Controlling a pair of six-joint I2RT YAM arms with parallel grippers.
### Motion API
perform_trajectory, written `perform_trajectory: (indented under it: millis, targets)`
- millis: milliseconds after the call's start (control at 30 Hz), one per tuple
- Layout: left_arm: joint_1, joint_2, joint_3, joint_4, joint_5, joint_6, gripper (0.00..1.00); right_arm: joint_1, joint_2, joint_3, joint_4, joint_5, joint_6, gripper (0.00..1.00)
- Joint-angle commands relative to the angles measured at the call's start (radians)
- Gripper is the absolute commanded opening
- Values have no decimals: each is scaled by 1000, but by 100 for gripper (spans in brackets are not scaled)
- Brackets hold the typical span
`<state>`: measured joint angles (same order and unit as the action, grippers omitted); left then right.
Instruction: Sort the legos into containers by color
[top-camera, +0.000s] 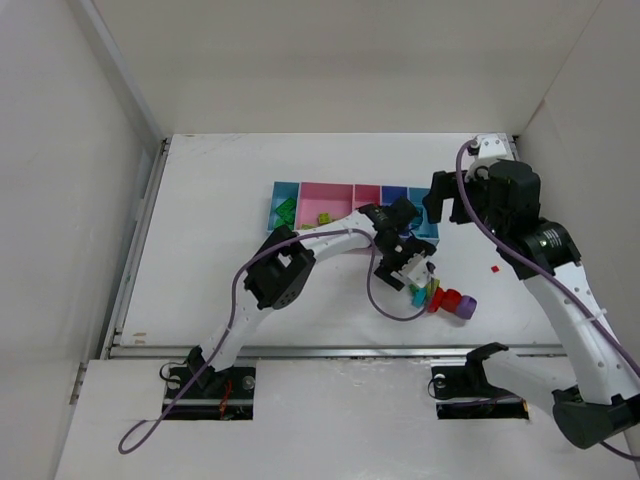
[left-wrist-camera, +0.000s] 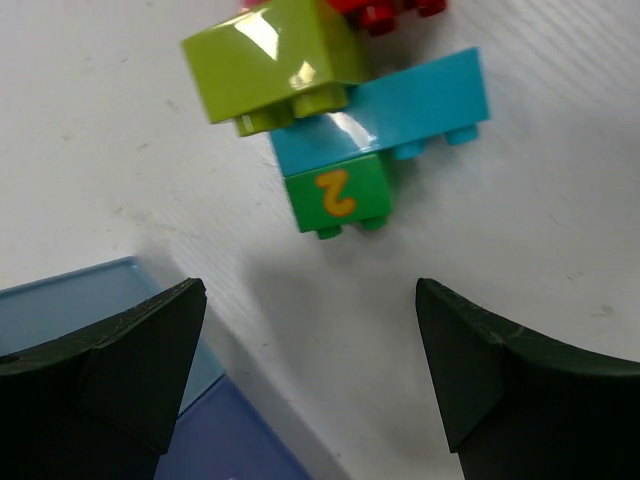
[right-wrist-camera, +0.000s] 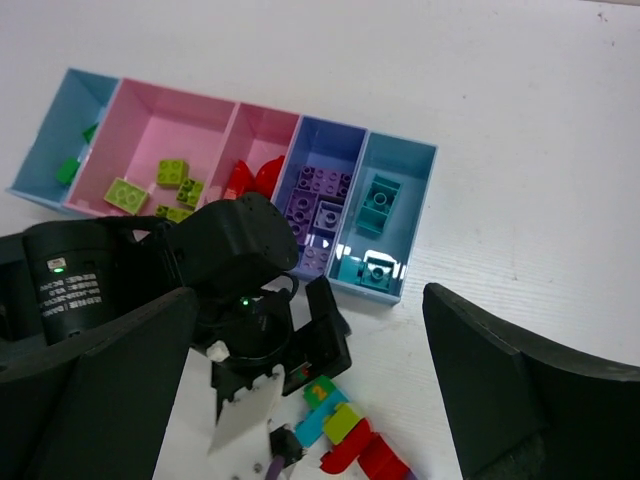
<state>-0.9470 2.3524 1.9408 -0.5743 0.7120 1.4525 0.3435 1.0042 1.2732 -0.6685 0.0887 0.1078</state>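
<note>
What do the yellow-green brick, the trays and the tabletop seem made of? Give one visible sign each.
Yellow-green brick: probably hard plastic, glossy; bright highlight on its face.
Trays: likely moulded plastic, smooth; thin coloured walls.
Tabletop: white, matte, faintly streaked; painted or laminated board, unclear.

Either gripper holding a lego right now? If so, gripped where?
Neither. The left gripper is open and empty, with the joined lime, cyan and green bricks lying on the table ahead of it. The right gripper is open and empty too.
</note>
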Motion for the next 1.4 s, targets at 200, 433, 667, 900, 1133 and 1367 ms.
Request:
perform_trajectory:
  millis: [200, 433, 667, 900, 1133, 1367]
  targets:
    - [-15, 5, 89, -202, -6, 10, 80, -8, 106, 40, -58, 43, -70, 100]
    - [50, -135, -72, -46, 0, -262, 75, -155, 128, 9, -262, 51, 90, 100]
    - [131, -412, -399, 53, -10, -359, 75, -164, 65, -211, -234, -119, 294, 77]
    - [165, -576, -588, 86, -29, -434, 77, -120, 100, -347, -194, -139, 355, 73]
    - [194, -676, -692, 149, -80, -475, 77, -84, 135, -428, -94, -107, 417, 73]
    - [223, -752, -778, 192, -105, -495, 77, -60, 217, -462, -22, -58, 454, 64]
